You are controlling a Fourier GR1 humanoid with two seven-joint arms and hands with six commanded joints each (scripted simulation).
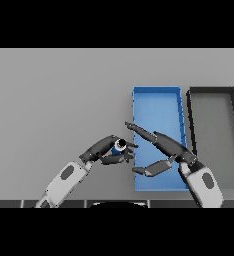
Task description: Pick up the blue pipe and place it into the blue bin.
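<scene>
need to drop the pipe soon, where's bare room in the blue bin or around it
The far half of the blue bin is bare, bordered by its back wall and the dark bin on the right. Its near half is crowded: the right robot hand hangs over it. The left robot hand grips the blue pipe beside the bin's left wall. The grey table farther left is bare.

A plain grey table [54, 95] fills the whole scene, its surface smooth, matte and evenly lit, with no hard shadows. Along the near edge runs a darker strip [9, 203] divided by short lines.
</scene>
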